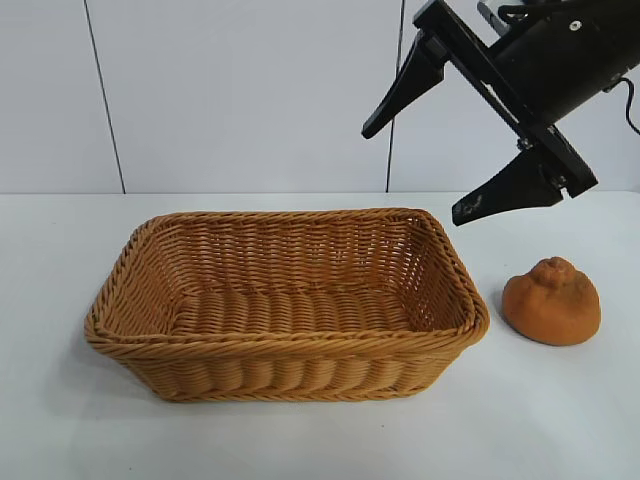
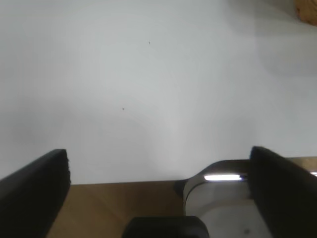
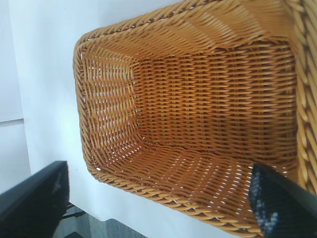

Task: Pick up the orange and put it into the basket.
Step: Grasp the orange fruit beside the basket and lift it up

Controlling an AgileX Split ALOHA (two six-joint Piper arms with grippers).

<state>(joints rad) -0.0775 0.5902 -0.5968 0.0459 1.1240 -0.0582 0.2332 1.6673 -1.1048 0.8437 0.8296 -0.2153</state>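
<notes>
Wicker basket (image 1: 285, 300) sits empty mid-table; the orange (image 1: 552, 301) rests just beside its right end. Right gripper (image 1: 425, 165) hangs above, jaws apart; approaching low, it could clip the rim or roll the fruit.

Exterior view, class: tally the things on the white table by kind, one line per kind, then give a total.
Large tan woven wicker basket: 1
Lumpy brownish-orange fruit, the orange: 1
Total: 2
</notes>
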